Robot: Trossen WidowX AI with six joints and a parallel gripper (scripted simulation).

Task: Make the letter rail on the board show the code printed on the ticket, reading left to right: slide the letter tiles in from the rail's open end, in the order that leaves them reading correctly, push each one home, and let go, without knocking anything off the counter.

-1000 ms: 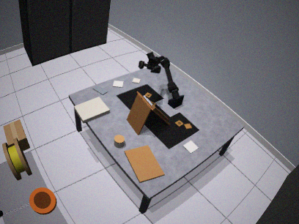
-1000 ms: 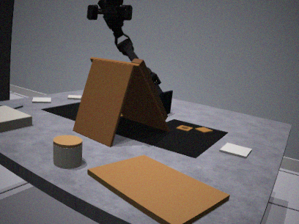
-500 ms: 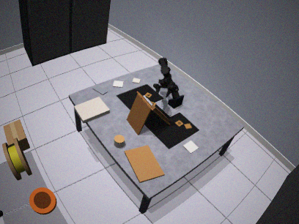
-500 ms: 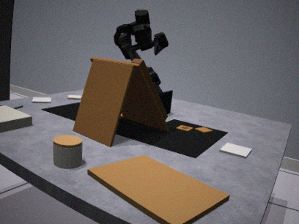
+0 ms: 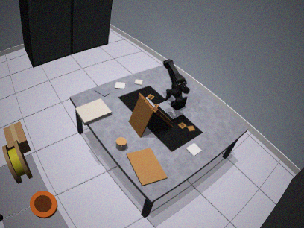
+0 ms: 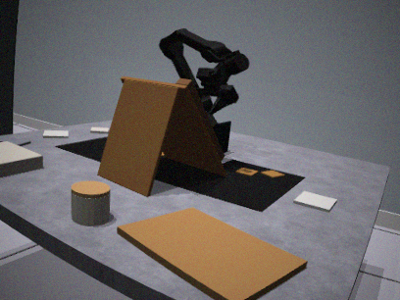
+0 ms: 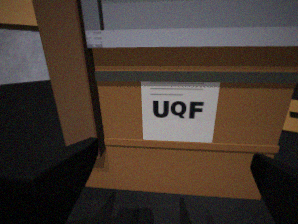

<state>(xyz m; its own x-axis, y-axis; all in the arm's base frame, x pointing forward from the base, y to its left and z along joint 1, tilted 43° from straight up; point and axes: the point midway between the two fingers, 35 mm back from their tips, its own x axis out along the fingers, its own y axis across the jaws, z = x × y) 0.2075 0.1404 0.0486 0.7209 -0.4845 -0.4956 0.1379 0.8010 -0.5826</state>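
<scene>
The brown board (image 5: 140,116) (image 6: 136,134) (image 7: 250,111) stands tilted like an easel on a black mat (image 5: 174,141) (image 6: 267,197). The ticket (image 7: 179,131) on its face reads UQF. A narrow ledge (image 7: 240,146) runs below the ticket and shows no tiles; I cannot tell whether it is the letter rail. One tile (image 5: 150,97) lies on the mat beyond the board. Two more tiles, one (image 5: 182,125) (image 6: 246,172) beside the other (image 5: 191,128) (image 6: 273,174), lie on the near right part. Their letters are unreadable. My gripper (image 7: 174,153) is open and empty, facing the board's lower part.
A tan-topped cylinder (image 5: 121,143) (image 6: 90,203) and a flat brown panel (image 5: 147,167) (image 6: 211,252) are in front of the board. A cream block (image 5: 93,110) (image 6: 17,159) lies at the left. A white card (image 5: 194,149) (image 6: 316,201) lies right of the mat.
</scene>
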